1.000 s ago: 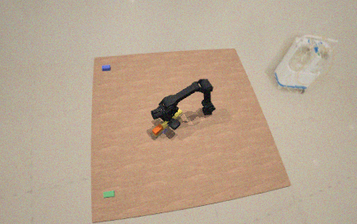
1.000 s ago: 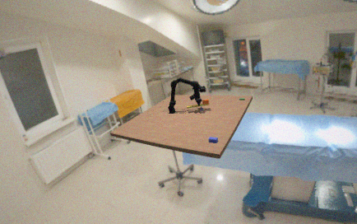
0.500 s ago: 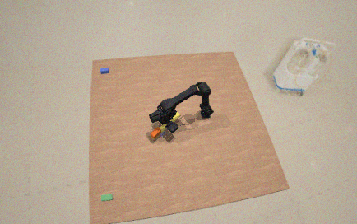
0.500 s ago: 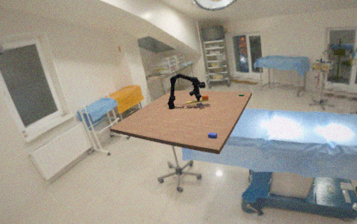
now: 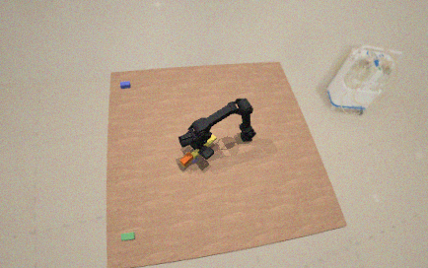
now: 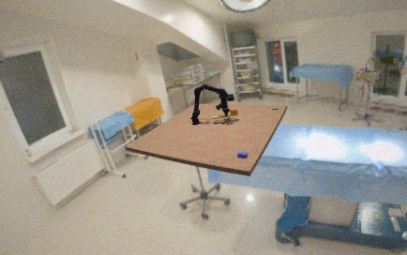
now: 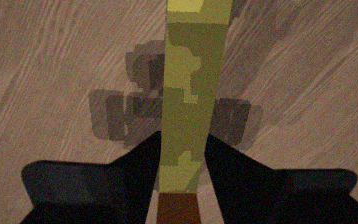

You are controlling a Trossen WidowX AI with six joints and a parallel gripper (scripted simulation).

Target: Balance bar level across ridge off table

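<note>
The yellow bar (image 5: 212,140) (image 6: 218,117) (image 7: 192,60) has an orange block (image 5: 186,159) (image 6: 233,112) at one end; a dark red-brown part (image 7: 178,207) shows at the bottom of the wrist view. My gripper (image 5: 200,151) (image 6: 226,114) (image 7: 182,137) is shut on the bar, with one black finger on each side of it. Shadows lie on the table around the bar. A small bluish piece, seemingly the ridge (image 5: 195,161), shows beside and partly under the bar near the orange block. Whether the bar touches it, or is level, I cannot tell.
A blue block (image 5: 125,85) (image 6: 242,155) lies near one corner of the wooden table (image 5: 272,197) (image 6: 179,141). A flat green block (image 5: 127,236) (image 6: 275,109) lies near another corner. Both are far from the arm.
</note>
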